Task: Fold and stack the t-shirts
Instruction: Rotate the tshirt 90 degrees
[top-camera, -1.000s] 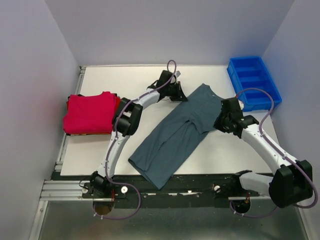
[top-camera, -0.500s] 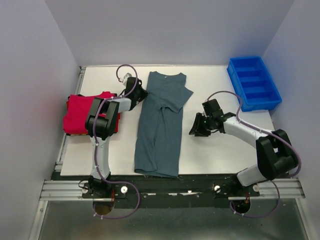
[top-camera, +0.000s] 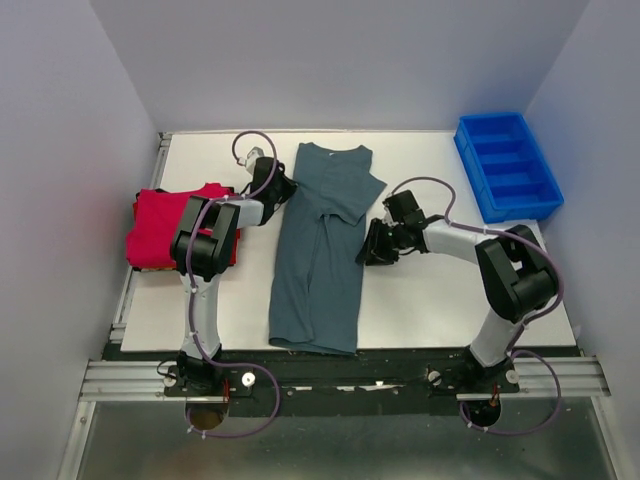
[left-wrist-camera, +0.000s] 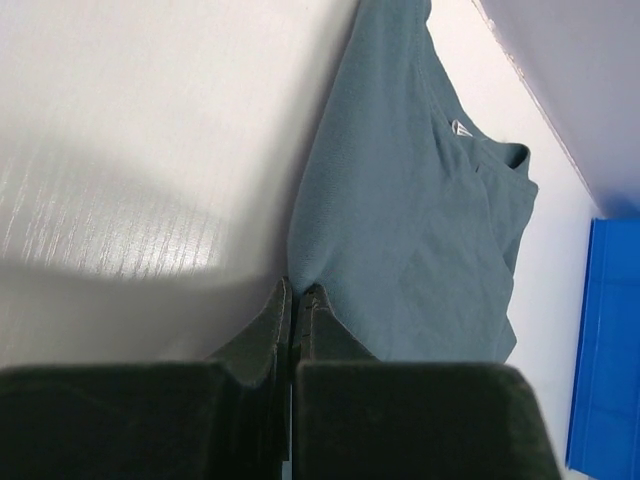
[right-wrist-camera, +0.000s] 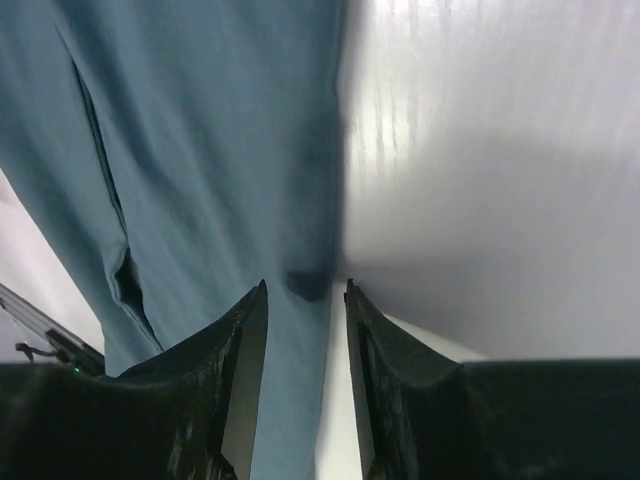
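At the wrist, left fingers (left-wrist-camera: 262, 335) pinch the grey shirt (left-wrist-camera: 420, 230); overhead hides it.

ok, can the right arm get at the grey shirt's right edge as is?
Likely yes: the right gripper is open right at that edge of the grey shirt, the cloth edge showing between its jaws, nothing in the way.

Pale lavender walls (top-camera: 330, 60) enclose a white table (top-camera: 430, 300) bearing a blue bin (top-camera: 510, 170).
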